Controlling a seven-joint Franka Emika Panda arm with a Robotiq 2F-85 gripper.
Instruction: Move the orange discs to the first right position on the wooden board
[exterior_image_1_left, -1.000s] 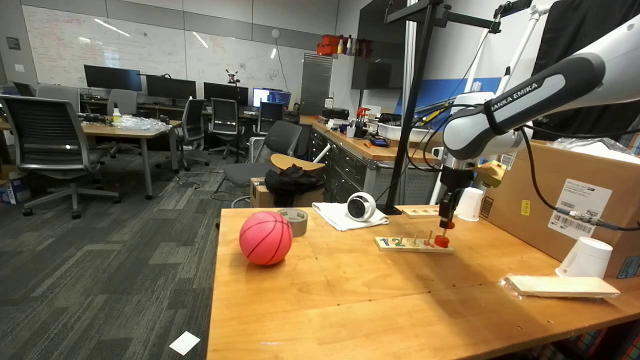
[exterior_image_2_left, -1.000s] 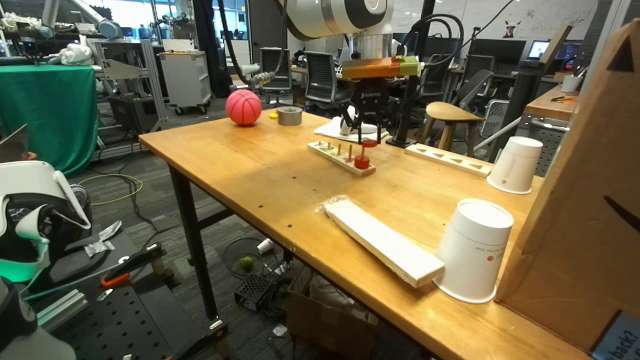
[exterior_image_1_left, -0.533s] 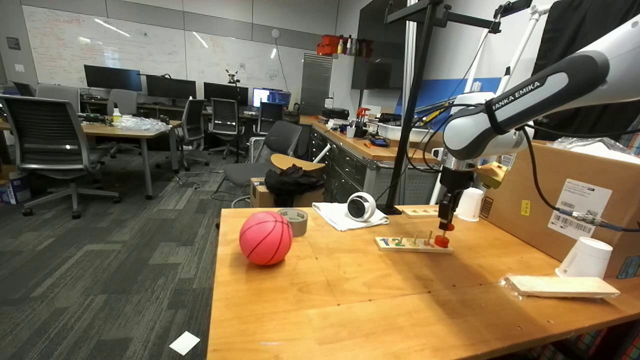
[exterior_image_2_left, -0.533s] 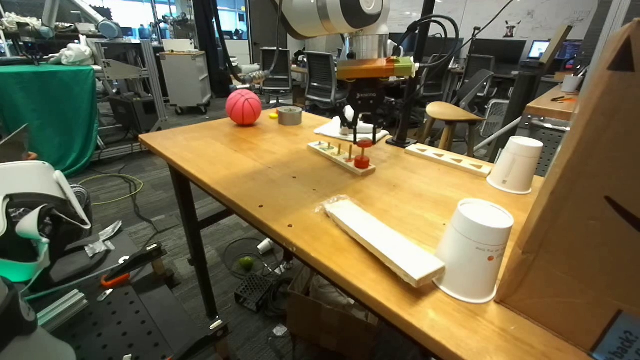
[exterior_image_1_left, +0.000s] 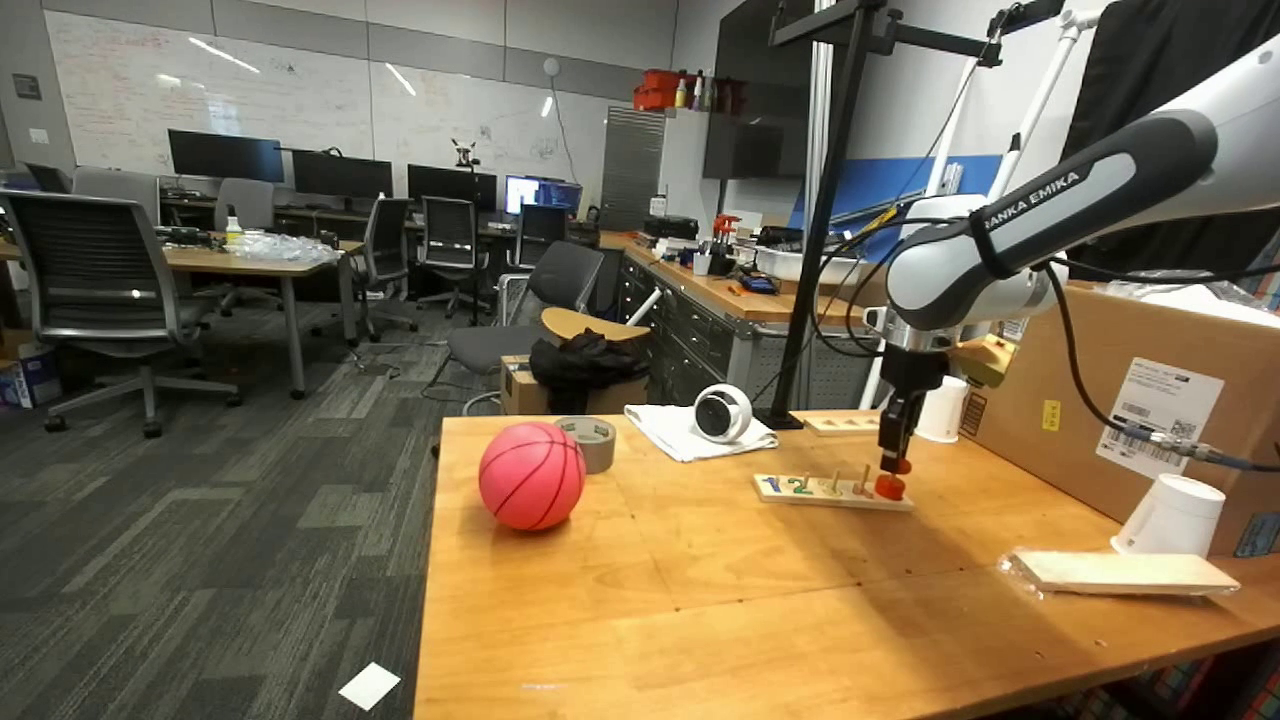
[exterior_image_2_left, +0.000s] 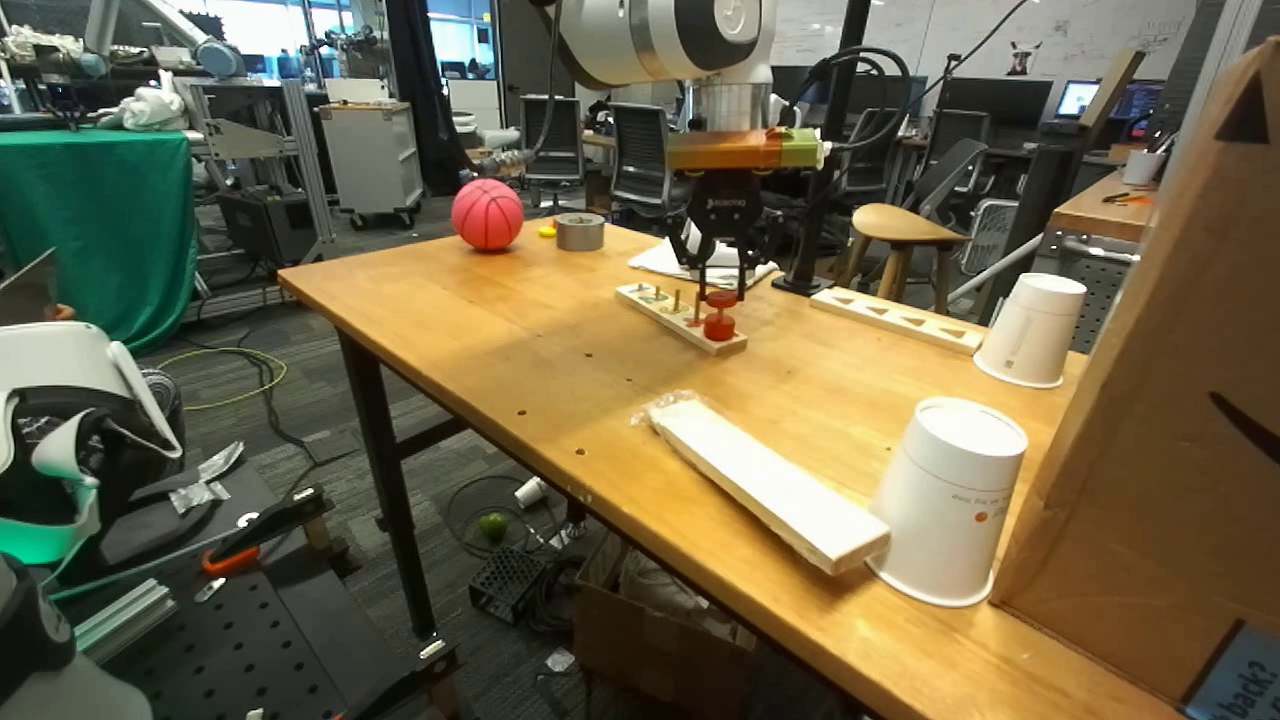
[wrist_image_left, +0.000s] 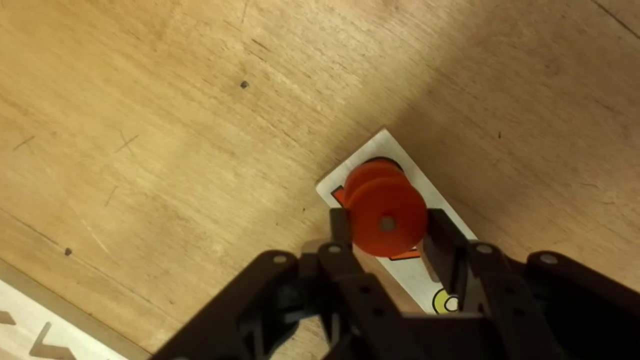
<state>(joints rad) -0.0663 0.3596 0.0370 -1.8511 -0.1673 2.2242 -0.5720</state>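
The pale wooden board (exterior_image_1_left: 850, 502) has numbers and upright pegs and lies on the table in both exterior views (exterior_image_2_left: 735, 341). Its end corner also shows in the wrist view (wrist_image_left: 385, 141). A stack of orange-red discs (exterior_image_2_left: 719, 328) sits low on the end peg, partly hidden in the wrist view (wrist_image_left: 369, 172). My gripper (exterior_image_2_left: 722, 292) is above this end, fingers pointing down, one on each side of an upper orange disc (wrist_image_left: 387, 242). Both fingers appear to touch it. The disc is around the end peg, apart from the stack below. A pale spot shows at its centre.
A black post (exterior_image_1_left: 815, 220), a white cloth (exterior_image_1_left: 660, 440) and a triangle-slotted board (exterior_image_2_left: 895, 320) are behind. Two paper cups (exterior_image_2_left: 950, 500) and a wrapped slab (exterior_image_2_left: 765, 480) stand near a cardboard box (exterior_image_1_left: 1070, 380). A red ball (exterior_image_1_left: 532, 476) and tape roll (exterior_image_1_left: 590, 443) are farther off.
My gripper first shifts slightly sideways, then lower, with the upper disc between its fingers. The disc is now closer to the stack below. The board has shifted slightly.
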